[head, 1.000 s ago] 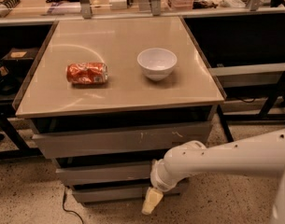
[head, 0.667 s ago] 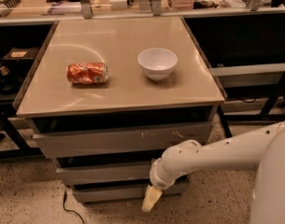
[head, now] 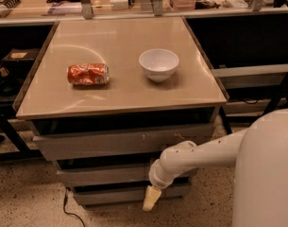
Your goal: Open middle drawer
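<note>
The middle drawer (head: pixel 101 176) is a plain grey front under the table, between the larger scratched front (head: pixel 101 145) above and the shortest front (head: pixel 110 195) below. It sits pushed in; its inside is hidden. My gripper (head: pixel 151 200), pale yellow at the end of the white arm (head: pixel 195 155), points down in front of the right part of the lowest front, just below the middle drawer's front edge. It holds nothing that I can see.
On the tan tabletop (head: pixel 124 93) lie a crushed red can (head: pixel 88 74) and a white bowl (head: pixel 158 64). A black cable (head: pixel 68 207) lies on the speckled floor at the left. Dark shelving stands on both sides, and a light wooden bench behind.
The gripper has stayed almost in place in front of the lower drawers. The white arm's thick part now fills more of the lower right of the view.
</note>
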Action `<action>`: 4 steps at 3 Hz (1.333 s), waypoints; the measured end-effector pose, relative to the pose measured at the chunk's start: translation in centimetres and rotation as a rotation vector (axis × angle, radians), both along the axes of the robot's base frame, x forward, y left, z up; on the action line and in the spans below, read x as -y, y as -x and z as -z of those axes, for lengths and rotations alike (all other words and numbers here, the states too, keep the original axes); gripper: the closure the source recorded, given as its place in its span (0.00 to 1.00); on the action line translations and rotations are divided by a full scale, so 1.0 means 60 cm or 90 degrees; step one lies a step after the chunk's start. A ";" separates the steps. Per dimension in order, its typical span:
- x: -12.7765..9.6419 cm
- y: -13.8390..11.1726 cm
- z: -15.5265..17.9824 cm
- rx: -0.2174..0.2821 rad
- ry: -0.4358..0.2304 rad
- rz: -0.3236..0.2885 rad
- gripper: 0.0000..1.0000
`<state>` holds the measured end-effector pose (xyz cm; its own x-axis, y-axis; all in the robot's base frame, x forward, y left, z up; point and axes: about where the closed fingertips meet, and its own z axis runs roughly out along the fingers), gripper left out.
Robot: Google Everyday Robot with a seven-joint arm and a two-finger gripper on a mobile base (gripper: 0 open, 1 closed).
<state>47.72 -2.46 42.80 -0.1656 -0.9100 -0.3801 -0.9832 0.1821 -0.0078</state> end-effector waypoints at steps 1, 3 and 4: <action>-0.004 -0.015 0.018 0.002 0.002 -0.018 0.00; -0.010 0.001 0.034 -0.023 0.009 -0.037 0.00; 0.009 0.049 0.023 -0.070 0.016 -0.012 0.00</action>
